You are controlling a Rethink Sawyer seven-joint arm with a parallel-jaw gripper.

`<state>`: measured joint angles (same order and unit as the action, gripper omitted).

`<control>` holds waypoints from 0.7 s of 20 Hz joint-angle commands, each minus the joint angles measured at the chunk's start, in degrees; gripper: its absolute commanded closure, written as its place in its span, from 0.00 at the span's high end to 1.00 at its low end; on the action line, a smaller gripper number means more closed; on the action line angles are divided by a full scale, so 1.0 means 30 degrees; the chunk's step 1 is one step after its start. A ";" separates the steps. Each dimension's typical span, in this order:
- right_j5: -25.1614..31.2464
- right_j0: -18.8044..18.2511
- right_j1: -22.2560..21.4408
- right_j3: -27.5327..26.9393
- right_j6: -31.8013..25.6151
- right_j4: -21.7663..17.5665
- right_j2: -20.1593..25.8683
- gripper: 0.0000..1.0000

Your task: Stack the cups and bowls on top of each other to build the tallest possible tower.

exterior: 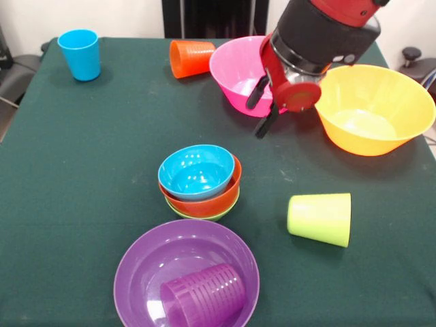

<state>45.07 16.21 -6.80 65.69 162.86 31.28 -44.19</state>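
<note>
My gripper (262,109) is at the back right, open by the large pink bowl (235,68), which stands upright. Three small bowls sit nested at the centre: blue (196,170) on top, orange (212,203) in the middle, green (204,216) at the bottom. The blue cup (80,54) stands upright at the back left. The orange cup (191,58) lies on its side to the left of the pink bowl. The lime green cup (320,218) lies on its side at the right. The purple cup (203,296) lies inside the wide purple bowl (136,262) at the front.
The large yellow bowl (371,109) stands upright at the right, close to my arm. The table has a dark green cloth (82,170); its left and right edges show in the picture.
</note>
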 commanded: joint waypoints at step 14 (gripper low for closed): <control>-0.0592 0.0143 0.0237 0.1476 0.2581 0.0310 0.3527 1.00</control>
<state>40.09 16.21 -4.70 66.24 162.86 31.64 -41.79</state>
